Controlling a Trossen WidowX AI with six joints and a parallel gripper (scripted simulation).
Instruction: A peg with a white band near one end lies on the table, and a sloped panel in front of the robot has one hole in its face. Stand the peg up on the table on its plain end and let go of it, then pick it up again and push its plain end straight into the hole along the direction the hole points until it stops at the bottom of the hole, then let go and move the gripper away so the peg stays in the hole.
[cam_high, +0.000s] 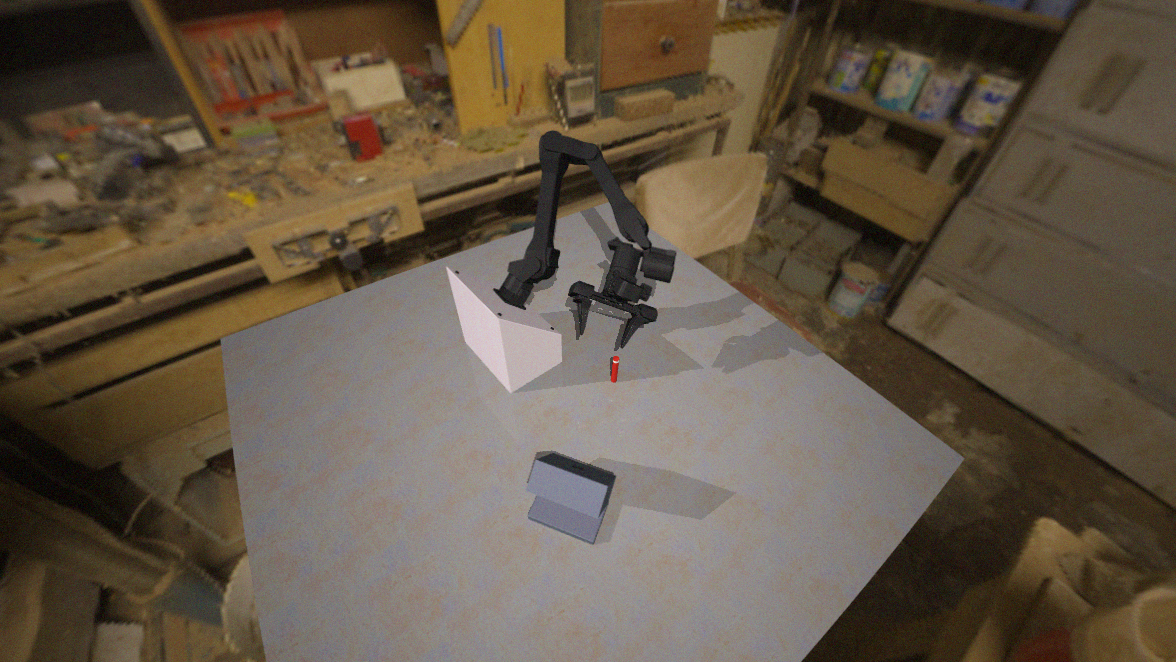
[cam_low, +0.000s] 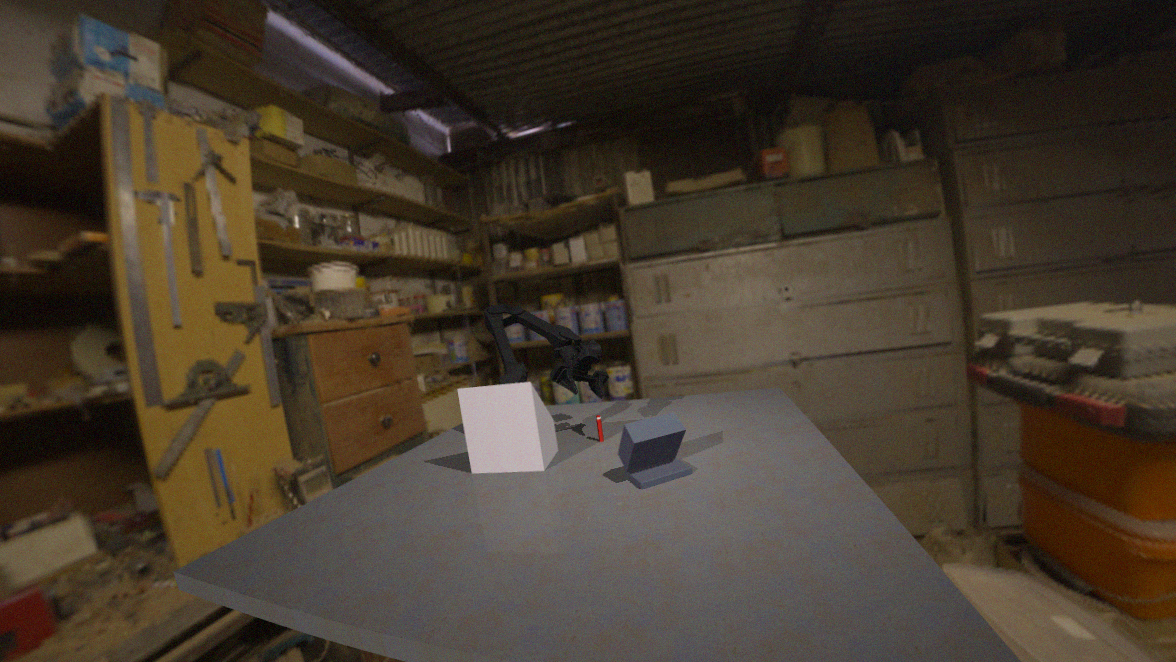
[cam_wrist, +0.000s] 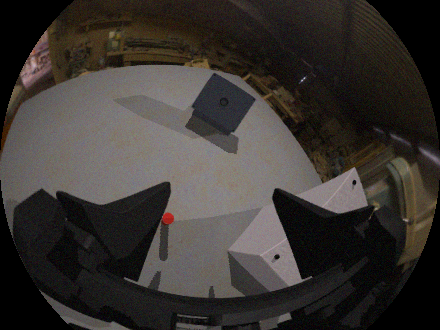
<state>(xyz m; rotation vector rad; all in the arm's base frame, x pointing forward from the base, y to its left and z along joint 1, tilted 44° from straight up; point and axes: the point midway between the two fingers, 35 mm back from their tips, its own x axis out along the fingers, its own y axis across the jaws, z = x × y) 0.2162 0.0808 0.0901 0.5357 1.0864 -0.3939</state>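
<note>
The red peg (cam_high: 613, 371) (cam_low: 599, 430) stands upright on the table, its white band near the top. In the wrist view its red top end (cam_wrist: 168, 218) shows nearly end-on, beside the left finger's edge. My gripper (cam_high: 599, 343) (cam_wrist: 224, 191) is open and empty, pointing down above the table. It is above the peg's height and off to one side, so the peg is not centred between the fingers. The blue-grey sloped panel (cam_high: 569, 486) (cam_low: 650, 449) (cam_wrist: 214, 109) stands farther out; its one round hole (cam_wrist: 224, 102) shows in the wrist view.
A large white angular block (cam_high: 485, 337) (cam_low: 503, 429) (cam_wrist: 255, 240) stands near the arm's base, to one side of the peg. Small dark spots mark its upper faces. The table (cam_high: 395, 509) (cam_low: 576, 559) carries shadows of the arm, block and panel.
</note>
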